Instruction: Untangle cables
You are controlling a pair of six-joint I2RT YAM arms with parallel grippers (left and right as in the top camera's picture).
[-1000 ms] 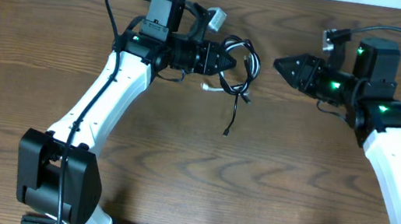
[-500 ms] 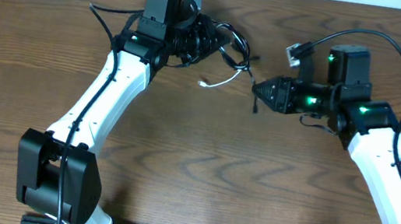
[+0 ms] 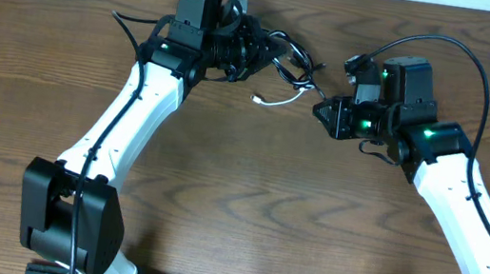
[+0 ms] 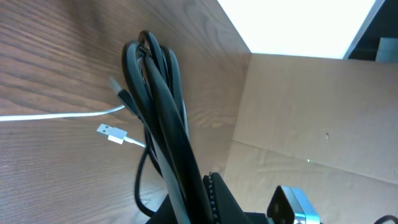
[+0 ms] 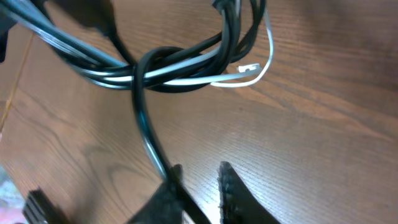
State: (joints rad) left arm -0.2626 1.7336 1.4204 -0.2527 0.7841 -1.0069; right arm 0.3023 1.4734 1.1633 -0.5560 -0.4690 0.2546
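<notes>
Fingers [image 5: 235,186] of the right gripper [image 3: 319,107]: standing narrow, with a slit of bare wood showing between them. A single strand of the thin black cord [image 5: 143,115] runs down to the tip of one finger. Whether it is pinched or merely lies against that finger cannot be told from here. Fingers of the left gripper [image 3: 264,56]: closed on the gathered loops of the same black cord, which leave the grip as a tight sheaf.

Just ahead of the right fingertips the strand crosses over the bundle, where the thin white cord [image 5: 268,46] is threaded through the black turns. Beside the sheaf, ahead of the left fingers, the white cord's small white plug [image 4: 112,132] hangs above the brown wood-grain table [image 3: 244,214].

Risks, as judged:
(a) If the strand sits outside the slit, the right fingers would shut on nothing, and a pull would bring no cord away.
(b) If the strand is caught, drawing it away from the left fingers would likely tighten the crossing around the bundle rather than free it, since the left grip clamps all the loops together.
(c) The white cord, held in the bundle by the left gripper, could be dragged along, and its plug could snag in a black loop.
</notes>
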